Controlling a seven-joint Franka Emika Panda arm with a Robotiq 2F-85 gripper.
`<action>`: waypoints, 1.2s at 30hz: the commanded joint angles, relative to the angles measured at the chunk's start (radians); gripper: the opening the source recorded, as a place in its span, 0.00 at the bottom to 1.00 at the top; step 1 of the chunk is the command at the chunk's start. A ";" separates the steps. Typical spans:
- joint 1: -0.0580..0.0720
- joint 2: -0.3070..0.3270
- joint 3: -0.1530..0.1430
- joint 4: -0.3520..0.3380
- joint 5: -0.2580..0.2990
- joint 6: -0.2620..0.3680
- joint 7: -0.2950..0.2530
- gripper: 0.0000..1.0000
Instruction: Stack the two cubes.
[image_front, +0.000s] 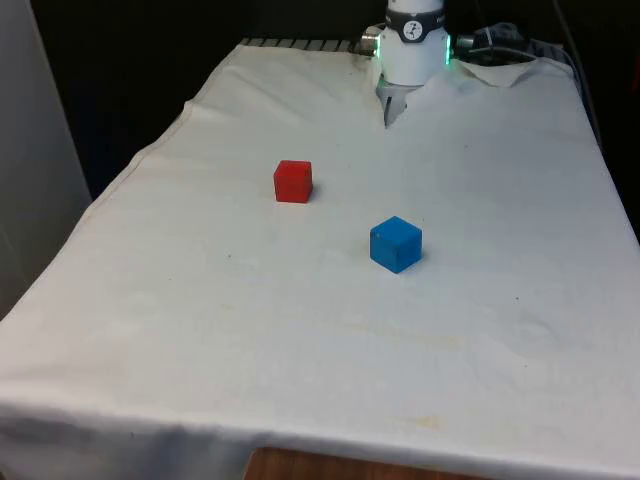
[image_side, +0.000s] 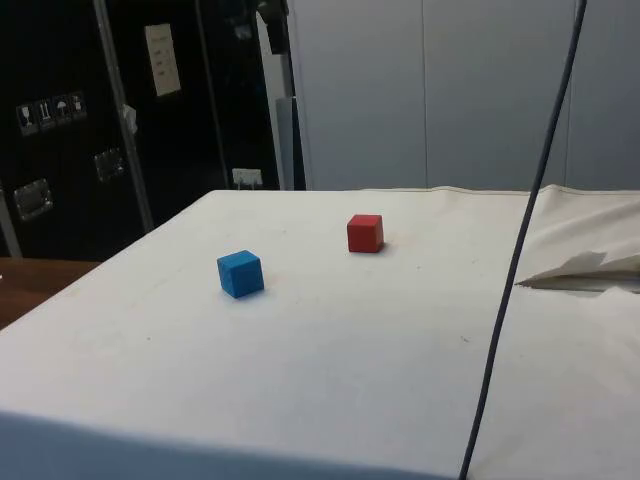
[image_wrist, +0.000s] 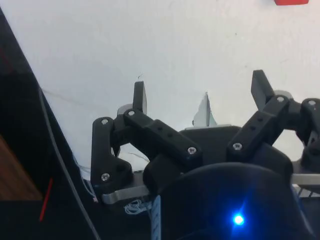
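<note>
— What covers the counter (image_front: 300, 330)?
— A plain white cloth, slightly wrinkled, bunched into folds at the robot's end. In the side view dark cabinets (image_side: 70, 130) stand behind it, pale wall panels (image_side: 450, 90) beside them, and a dark cable (image_side: 520, 250) hangs across the foreground.

— Where are the cubes?
— The small red cube (image_front: 293, 181) sits on the cloth towards the front view's left and nearer the robot; the small blue cube (image_front: 396, 244) sits apart from it, towards the front view's right. Both rest flat, unstacked.

— And the black two-finger hand (image_wrist: 200, 97)?
— In the wrist view its fingers (image_wrist: 139, 97) stand wide apart, holding nothing, above bare cloth, well away from both cubes.
</note>
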 joint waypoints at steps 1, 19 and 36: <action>0.000 -0.002 0.000 -0.005 0.000 0.001 0.000 1.00; 0.001 -0.095 0.002 -0.166 -0.059 0.096 0.017 1.00; 0.000 -0.132 0.003 -0.274 -0.134 0.205 0.078 1.00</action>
